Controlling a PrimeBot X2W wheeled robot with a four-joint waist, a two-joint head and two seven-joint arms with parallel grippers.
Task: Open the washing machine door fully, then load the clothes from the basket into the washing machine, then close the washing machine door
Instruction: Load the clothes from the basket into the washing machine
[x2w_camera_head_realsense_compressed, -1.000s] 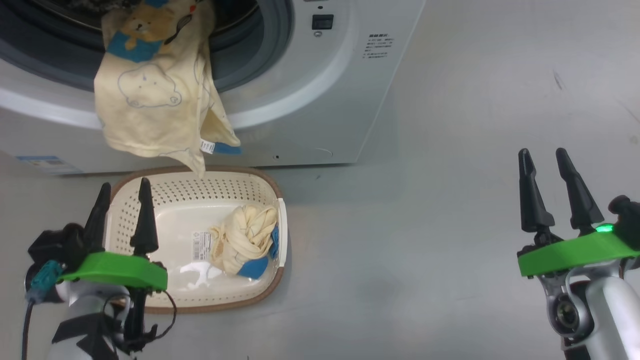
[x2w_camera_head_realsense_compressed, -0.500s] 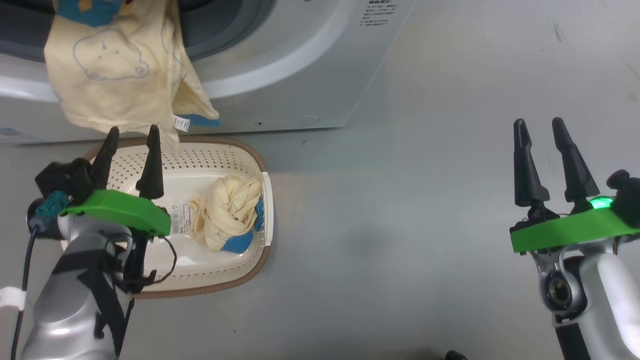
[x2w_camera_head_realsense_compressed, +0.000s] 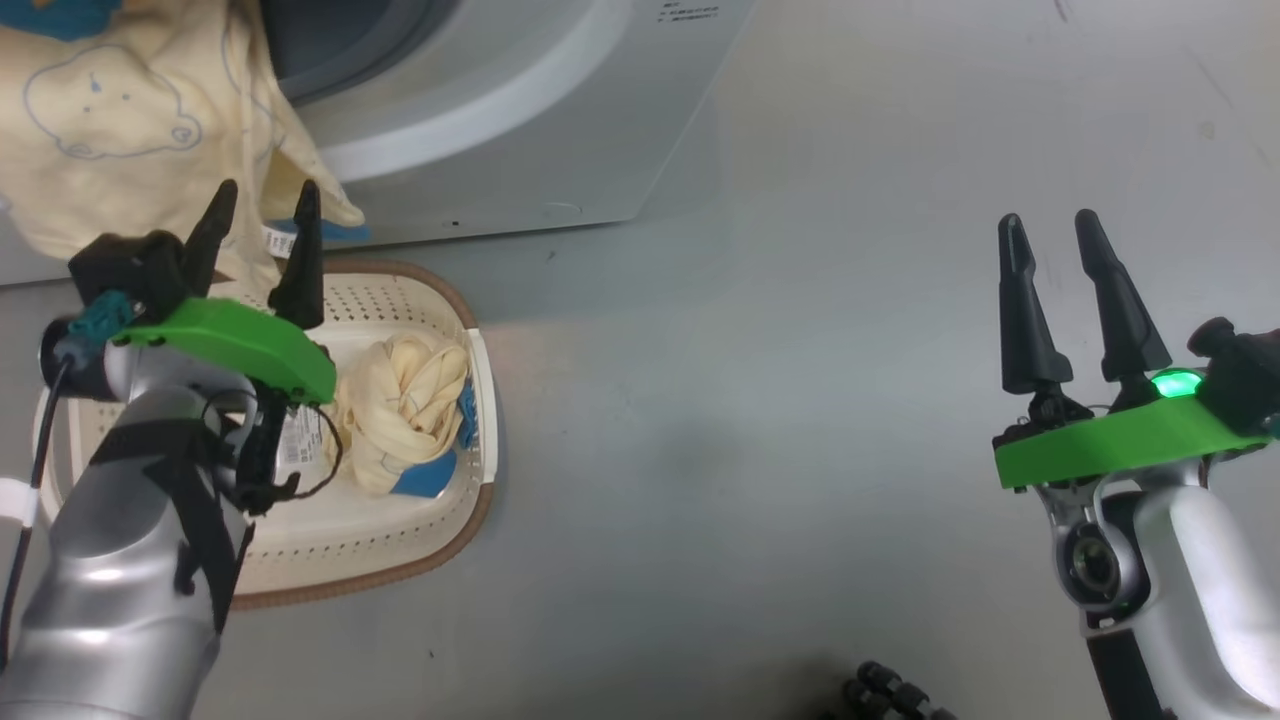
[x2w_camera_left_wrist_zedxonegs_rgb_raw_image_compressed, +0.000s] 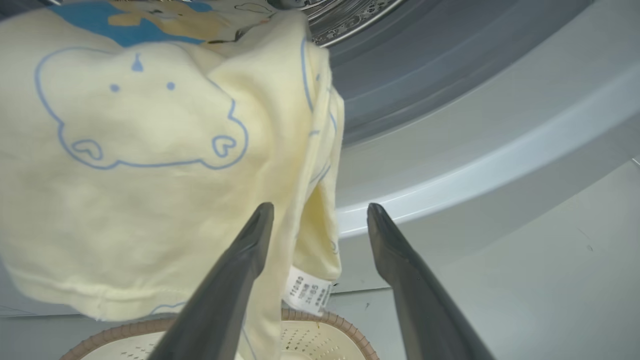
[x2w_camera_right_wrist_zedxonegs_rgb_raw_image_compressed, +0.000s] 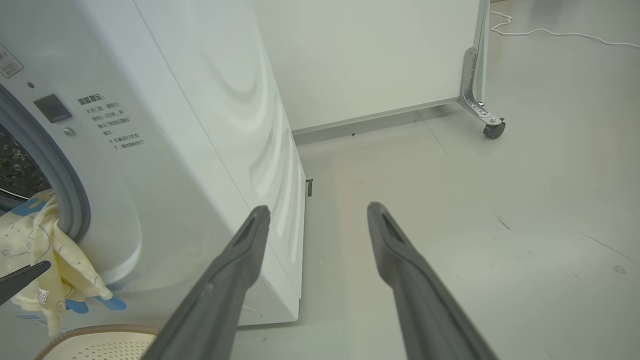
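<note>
Garment (x2w_camera_left_wrist_zedxonegs_rgb_raw_image_compressed: 150, 175) hangs from washer (x2w_camera_head_realsense_compressed: 520, 120) mouth, L gripper (x2w_camera_head_realsense_compressed: 268, 190) agape beside it

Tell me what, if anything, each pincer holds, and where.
Nothing. The left pincer is open near the hanging garment; the right pincer is open, empty.

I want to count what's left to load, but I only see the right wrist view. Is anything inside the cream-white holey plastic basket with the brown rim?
Observer: Yes. The head view shows one bunched cream-yellow fabric garment with a blue patch lying in the basket.
Operator: Is the left gripper holding something?
Observer: No. Its long dark fingers are open and empty.
Operator: Where's it pointing?
Observer: At the lower edge of the other cream-yellow garment, printed with a blue outlined bear, which hangs from the big white washing machine.
</note>
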